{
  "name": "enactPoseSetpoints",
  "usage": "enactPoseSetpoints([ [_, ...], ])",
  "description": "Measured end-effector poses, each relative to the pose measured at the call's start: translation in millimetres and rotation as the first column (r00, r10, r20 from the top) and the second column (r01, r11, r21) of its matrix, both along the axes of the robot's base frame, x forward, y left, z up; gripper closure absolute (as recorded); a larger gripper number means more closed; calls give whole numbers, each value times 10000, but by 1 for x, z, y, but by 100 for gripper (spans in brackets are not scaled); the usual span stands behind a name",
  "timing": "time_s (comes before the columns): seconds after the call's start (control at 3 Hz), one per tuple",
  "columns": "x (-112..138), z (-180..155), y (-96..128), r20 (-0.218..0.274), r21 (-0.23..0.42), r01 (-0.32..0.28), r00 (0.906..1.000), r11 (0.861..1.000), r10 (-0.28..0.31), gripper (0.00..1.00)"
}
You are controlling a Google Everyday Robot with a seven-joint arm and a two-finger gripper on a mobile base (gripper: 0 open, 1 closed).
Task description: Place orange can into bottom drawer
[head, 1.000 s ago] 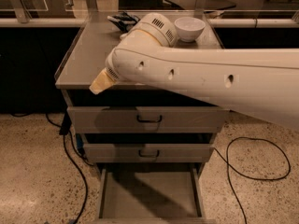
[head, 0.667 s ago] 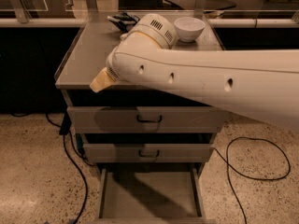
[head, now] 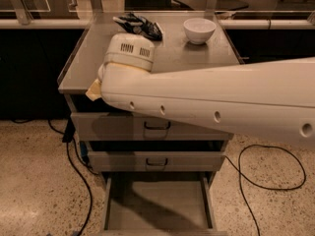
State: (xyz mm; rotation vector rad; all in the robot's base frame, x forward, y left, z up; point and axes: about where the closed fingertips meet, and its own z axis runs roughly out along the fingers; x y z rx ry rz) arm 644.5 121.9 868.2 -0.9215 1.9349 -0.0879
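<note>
You can't see the orange can. Gripper (head: 139, 26) sits over the worktop (head: 177, 53) front, grip state unreadable. The bottom drawer (head: 156, 206) is open, below and nearer.

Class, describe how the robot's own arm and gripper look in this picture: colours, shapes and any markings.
The arm is a thick, cream-white tube with a row of small round holes along its side. Its end carries a rounded cap with dark vent slots, and a tan flap sticks out below. The gripper shows only as this tan part below the cap, over the cabinet top.
</note>
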Motion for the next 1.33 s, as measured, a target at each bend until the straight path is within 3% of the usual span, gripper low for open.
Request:
enactPoseSetpoints([
  [0.33,7,8,-1,492,79,401,9980,9992,-404,0],
  [0.67,7,8,-1,491,103,392,9980,9992,-397,0],
  [1.0,5,6,-3,468,898,123,9988,9959,-166,0],
  [1.33,5,11,-34,623,1833,44,9979,9831,-161,0],
])
